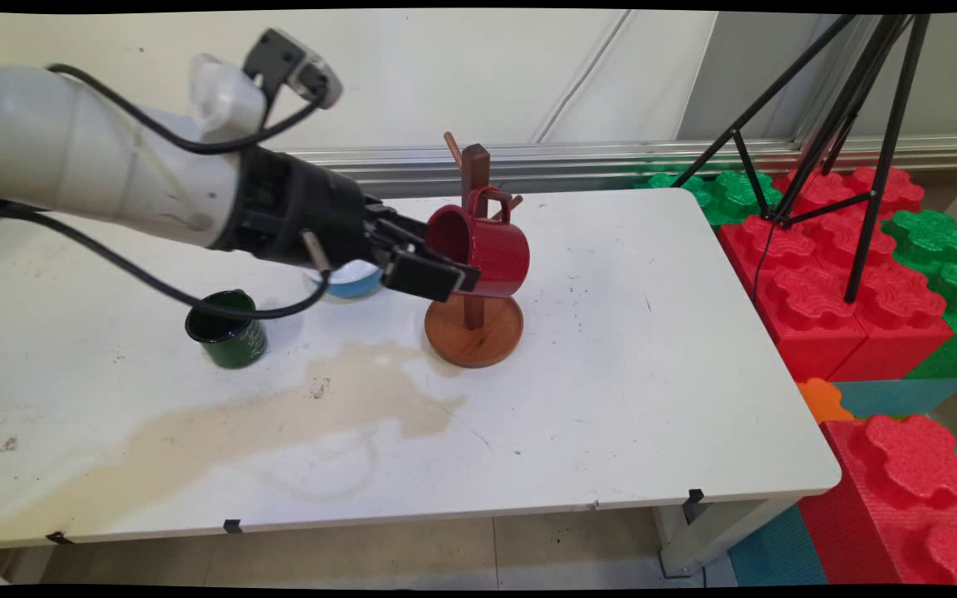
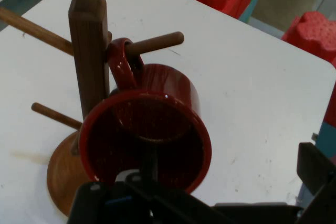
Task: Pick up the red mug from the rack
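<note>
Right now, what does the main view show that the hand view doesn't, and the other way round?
Only the main view shows the green mug, the blue bowl partly hidden behind the gripper, the arm's brownish shadow on the table and the black tripod. The hand view shows more closely the red mug's handle looped over a peg, and the mug's inside. Both show the red mug on the wooden mug tree and the red foam blocks.

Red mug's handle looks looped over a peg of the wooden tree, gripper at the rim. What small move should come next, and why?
Probably open and back straight off. The red mug hangs by its handle on the peg of the mug tree, so it seems supported, while the gripper sits at its rim.
</note>
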